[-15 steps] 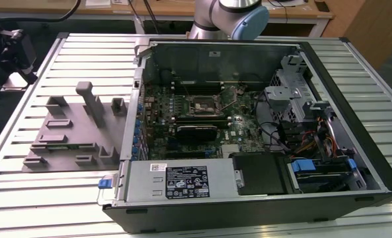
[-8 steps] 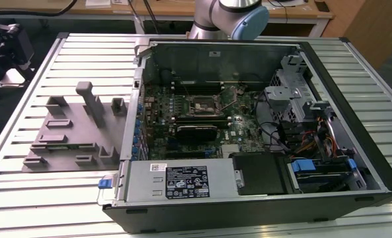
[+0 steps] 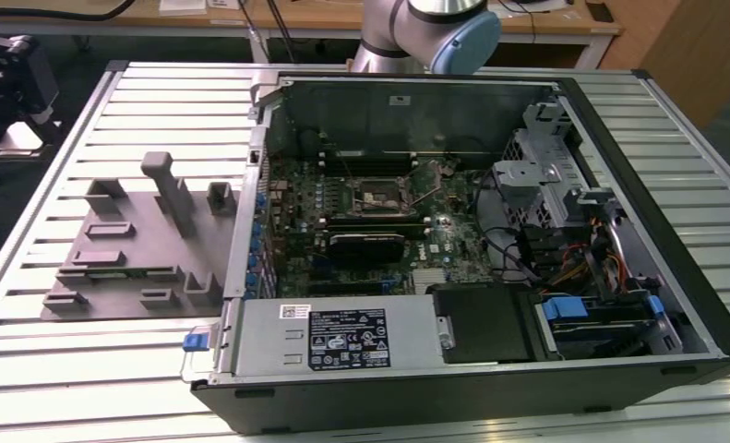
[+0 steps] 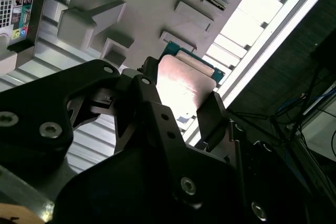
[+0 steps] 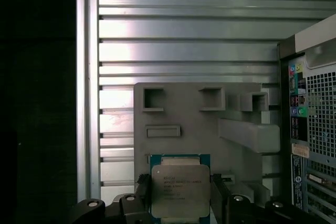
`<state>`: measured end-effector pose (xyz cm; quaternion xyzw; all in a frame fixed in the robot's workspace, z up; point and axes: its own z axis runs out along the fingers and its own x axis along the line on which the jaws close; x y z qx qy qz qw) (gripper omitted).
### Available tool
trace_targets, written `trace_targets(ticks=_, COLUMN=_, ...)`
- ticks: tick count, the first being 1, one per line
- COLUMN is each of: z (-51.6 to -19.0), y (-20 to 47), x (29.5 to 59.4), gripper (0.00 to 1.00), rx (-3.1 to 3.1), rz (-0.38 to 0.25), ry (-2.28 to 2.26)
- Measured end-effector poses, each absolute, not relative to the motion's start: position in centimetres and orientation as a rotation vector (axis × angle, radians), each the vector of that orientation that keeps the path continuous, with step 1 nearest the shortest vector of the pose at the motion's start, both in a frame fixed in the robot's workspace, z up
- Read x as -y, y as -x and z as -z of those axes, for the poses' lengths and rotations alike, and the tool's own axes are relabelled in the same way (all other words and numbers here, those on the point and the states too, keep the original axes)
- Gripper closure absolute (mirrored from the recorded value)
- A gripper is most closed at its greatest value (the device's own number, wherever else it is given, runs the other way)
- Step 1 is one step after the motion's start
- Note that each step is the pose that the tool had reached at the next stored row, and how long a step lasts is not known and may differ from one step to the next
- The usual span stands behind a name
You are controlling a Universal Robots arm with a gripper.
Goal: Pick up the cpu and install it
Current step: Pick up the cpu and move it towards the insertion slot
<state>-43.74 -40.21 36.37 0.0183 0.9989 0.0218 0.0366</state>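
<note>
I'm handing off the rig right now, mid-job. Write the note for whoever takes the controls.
End effector: shut on the cpu, with a finger on each of two opposite edges, in the first wrist view.
The cpu: metal top facing that camera, held over the grey fixture plate beside the open computer case. It looks lifted off the plate.
Socket: on the motherboard inside the case, in the exterior view.
Done: the cpu is picked up.
Left: the cpu is not yet in the socket.
</note>
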Motion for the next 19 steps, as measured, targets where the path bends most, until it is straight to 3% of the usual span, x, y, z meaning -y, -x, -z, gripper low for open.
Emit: trace_targets(ticks=19, z=-36.4, y=41.9, x=40.2, gripper=0.46, rx=-3.067, rz=-0.067, ry=-0.056)
